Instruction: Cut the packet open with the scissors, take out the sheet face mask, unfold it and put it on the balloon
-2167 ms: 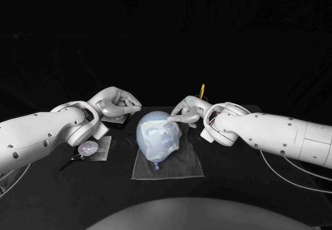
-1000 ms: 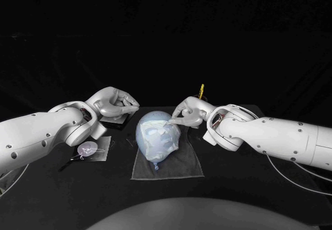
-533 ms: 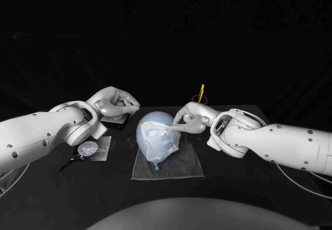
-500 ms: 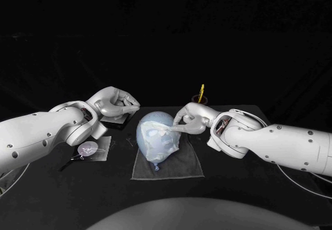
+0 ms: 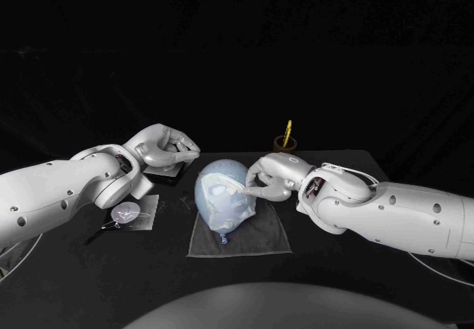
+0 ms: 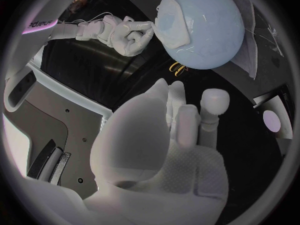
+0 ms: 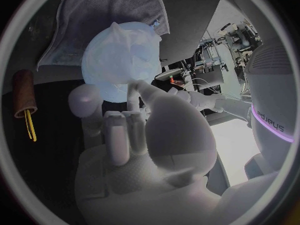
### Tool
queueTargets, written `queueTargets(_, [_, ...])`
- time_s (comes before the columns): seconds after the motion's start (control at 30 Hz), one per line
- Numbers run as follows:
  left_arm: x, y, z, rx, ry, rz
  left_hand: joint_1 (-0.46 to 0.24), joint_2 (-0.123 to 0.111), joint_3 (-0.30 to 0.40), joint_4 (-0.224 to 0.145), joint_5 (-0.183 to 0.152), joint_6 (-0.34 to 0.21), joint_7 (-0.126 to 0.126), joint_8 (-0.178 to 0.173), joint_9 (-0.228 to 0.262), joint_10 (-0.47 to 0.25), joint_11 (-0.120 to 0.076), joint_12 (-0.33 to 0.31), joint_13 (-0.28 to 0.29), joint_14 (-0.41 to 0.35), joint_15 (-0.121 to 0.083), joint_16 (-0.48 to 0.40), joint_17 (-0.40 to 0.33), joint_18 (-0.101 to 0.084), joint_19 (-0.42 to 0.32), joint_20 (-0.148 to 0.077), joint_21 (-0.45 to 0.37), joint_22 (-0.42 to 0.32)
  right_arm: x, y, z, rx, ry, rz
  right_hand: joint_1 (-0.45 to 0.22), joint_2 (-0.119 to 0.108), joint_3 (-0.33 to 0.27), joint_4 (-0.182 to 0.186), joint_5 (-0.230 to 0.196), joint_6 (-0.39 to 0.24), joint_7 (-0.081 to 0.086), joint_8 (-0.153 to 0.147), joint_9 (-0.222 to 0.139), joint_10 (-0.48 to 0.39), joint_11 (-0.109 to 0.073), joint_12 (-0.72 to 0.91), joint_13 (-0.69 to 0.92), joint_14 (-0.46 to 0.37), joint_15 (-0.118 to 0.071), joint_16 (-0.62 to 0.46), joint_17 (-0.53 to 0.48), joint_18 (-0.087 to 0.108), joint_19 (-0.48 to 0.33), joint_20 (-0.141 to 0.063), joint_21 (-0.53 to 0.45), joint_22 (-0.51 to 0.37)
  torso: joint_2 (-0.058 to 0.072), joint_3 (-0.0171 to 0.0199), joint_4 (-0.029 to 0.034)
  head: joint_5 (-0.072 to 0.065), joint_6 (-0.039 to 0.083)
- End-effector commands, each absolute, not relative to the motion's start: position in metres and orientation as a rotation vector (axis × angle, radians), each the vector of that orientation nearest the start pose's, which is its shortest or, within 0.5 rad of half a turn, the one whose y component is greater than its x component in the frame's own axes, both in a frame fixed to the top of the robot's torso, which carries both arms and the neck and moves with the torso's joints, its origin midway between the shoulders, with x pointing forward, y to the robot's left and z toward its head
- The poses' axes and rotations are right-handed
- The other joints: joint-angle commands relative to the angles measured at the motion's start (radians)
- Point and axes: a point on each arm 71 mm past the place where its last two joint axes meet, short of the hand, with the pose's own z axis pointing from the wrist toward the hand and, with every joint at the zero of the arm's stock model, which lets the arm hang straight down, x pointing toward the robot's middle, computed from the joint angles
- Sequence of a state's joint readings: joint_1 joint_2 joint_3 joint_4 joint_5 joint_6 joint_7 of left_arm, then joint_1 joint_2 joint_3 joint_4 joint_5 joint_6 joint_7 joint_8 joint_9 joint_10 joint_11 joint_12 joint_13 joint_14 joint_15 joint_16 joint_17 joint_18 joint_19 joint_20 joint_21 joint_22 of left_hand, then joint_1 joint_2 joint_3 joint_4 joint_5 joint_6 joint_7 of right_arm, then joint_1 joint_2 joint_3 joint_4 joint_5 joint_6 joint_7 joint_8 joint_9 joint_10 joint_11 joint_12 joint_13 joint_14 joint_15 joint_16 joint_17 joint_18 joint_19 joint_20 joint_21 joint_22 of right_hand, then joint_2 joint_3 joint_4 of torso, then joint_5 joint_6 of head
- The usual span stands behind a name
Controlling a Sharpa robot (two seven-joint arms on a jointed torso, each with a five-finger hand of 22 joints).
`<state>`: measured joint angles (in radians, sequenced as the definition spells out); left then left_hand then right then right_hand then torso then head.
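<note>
A pale blue balloon (image 5: 219, 170) lies on a grey towel (image 5: 257, 240) at the table's middle, its knot toward me. The white sheet mask (image 5: 229, 200) is draped over it. My right hand (image 5: 265, 181) is at the balloon's right side, thumb and forefinger pinching the mask's edge. In the right wrist view their tips meet at the balloon (image 7: 115, 60). My left hand (image 5: 164, 149) hangs with thumb and fingertips close together left of the balloon, holding nothing. The left wrist view shows the balloon (image 6: 206, 30) with the right hand (image 6: 130, 36) against it.
The opened packet (image 5: 132, 213) lies on the table at the left. A black box (image 5: 163, 177) sits under my left hand. Yellow-handled scissors (image 5: 288, 131) stand in a brown holder (image 5: 284, 144) behind my right hand.
My right arm has shifted a little beside the balloon, its hand moving toward me along the balloon's right side. The left hand and the balloon have stayed put.
</note>
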<state>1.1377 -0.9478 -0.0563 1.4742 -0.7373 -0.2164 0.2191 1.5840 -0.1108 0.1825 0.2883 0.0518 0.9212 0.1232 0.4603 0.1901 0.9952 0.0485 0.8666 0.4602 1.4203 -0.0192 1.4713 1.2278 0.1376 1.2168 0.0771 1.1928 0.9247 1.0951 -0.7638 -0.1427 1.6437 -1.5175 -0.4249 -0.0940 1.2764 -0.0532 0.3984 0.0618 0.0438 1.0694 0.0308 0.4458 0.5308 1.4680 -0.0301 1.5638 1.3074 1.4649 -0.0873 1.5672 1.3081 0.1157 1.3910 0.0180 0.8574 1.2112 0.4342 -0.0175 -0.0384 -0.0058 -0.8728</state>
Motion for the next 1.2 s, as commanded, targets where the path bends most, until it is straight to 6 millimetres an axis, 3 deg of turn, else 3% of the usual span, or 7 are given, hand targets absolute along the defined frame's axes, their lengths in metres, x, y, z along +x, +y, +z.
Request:
queueTargets(0.03, [0.472,0.258,-0.220,-0.455,1.785,-1.131,-0.004,-0.002,0.010,-0.001,-0.002,-0.005,0.002,-0.001,0.002,-0.009,0.001,0.003,0.002,-0.005,0.006,-0.004,-0.001,-0.008,-0.007,0.005,0.006,0.000,0.415,-0.126,-0.239,-0.296,1.591,0.835,0.011,-0.014,0.035,-0.037,0.005,-0.010,-0.001,0.018,0.058,0.103,-0.008,0.007,0.263,0.106,-0.006,0.004,0.263,0.012,-0.006,-0.003,-0.004,0.000,0.000,-0.0009,0.0008,0.002,0.000])
queueTargets(0.13, [0.471,0.255,-0.220,-0.410,1.798,-1.130,-0.005,-0.011,0.012,-0.001,-0.003,-0.009,0.004,0.000,0.005,-0.027,0.004,-0.006,0.000,-0.018,0.009,-0.012,-0.020,-0.003,-0.026,0.007,-0.008,-0.024,0.414,-0.126,-0.237,-0.274,1.556,0.838,0.017,-0.010,0.044,-0.041,0.005,-0.009,0.000,0.021,0.059,0.103,-0.008,0.007,0.263,0.106,-0.006,0.004,0.263,0.011,-0.004,-0.004,0.002,0.003,0.000,-0.0006,0.0010,0.004,0.000])
queueTargets(0.33, [0.464,0.242,-0.219,-0.215,1.807,-1.092,-0.038,-0.045,-0.004,0.002,-0.003,-0.038,0.015,0.001,0.012,-0.089,0.023,-0.091,-0.043,-0.116,0.028,-0.080,-0.165,0.023,-0.136,0.025,-0.098,-0.157,0.414,-0.130,-0.233,-0.215,1.485,0.855,0.020,-0.006,0.053,-0.043,0.005,-0.007,0.000,0.027,0.061,0.103,-0.008,0.007,0.263,0.106,-0.007,0.004,0.263,0.009,0.000,-0.004,0.012,0.009,0.000,-0.0006,0.0009,0.008,0.000])
queueTargets(0.53, [0.460,0.230,-0.220,-0.064,1.789,-1.023,-0.074,-0.069,-0.036,0.002,-0.003,-0.043,0.020,0.007,0.018,-0.094,0.031,-0.115,-0.059,-0.148,0.036,-0.105,-0.204,0.031,-0.175,0.034,-0.132,-0.201,0.413,-0.132,-0.229,-0.165,1.445,0.879,0.020,-0.006,0.053,-0.044,0.005,-0.007,0.000,0.027,0.062,0.103,-0.008,0.007,0.263,0.106,-0.007,0.004,0.263,0.009,0.001,-0.004,0.016,0.011,0.000,-0.0002,0.0003,0.014,0.000])
queueTargets(0.83, [0.460,0.219,-0.222,-0.008,1.764,-0.920,-0.079,-0.062,-0.065,-0.001,-0.003,-0.019,0.008,0.033,0.033,-0.066,0.021,-0.107,-0.061,-0.123,0.029,-0.089,-0.162,0.025,-0.146,0.032,-0.105,-0.158,0.413,-0.136,-0.224,-0.117,1.416,0.901,0.021,-0.005,0.055,-0.045,0.005,-0.006,0.000,0.030,0.063,0.103,-0.008,0.007,0.263,0.106,-0.007,0.004,0.263,0.009,0.002,-0.004,0.016,0.011,-0.001,-0.0007,0.0001,0.019,0.000])
queueTargets(1.03, [0.461,0.216,-0.223,-0.009,1.758,-0.846,-0.055,-0.052,-0.081,-0.001,-0.003,-0.005,-0.001,0.054,0.045,-0.043,0.010,-0.082,-0.050,-0.051,0.017,-0.042,-0.055,0.003,-0.060,0.021,-0.023,-0.042,0.416,-0.138,-0.223,-0.097,1.416,0.897,0.021,-0.005,0.056,-0.045,0.005,-0.006,0.000,0.030,0.063,0.103,-0.008,0.007,0.263,0.106,-0.007,0.004,0.263,0.009,0.002,-0.004,0.016,0.011,0.000,-0.0007,0.0005,0.019,0.000])
queueTargets(1.2, [0.462,0.218,-0.223,-0.031,1.746,-0.806,-0.031,-0.044,-0.096,-0.001,-0.003,-0.046,0.005,0.044,0.044,-0.032,0.009,-0.022,-0.015,-0.004,0.014,-0.013,0.016,-0.010,-0.013,0.014,0.027,0.024,0.419,-0.140,-0.224,-0.093,1.430,0.888,0.021,-0.006,0.057,-0.046,0.005,-0.006,0.000,0.031,0.064,0.103,-0.008,0.007,0.263,0.106,-0.007,0.004,0.263,0.008,0.002,-0.004,0.018,0.012,0.000,-0.0008,0.0003,0.018,0.000])
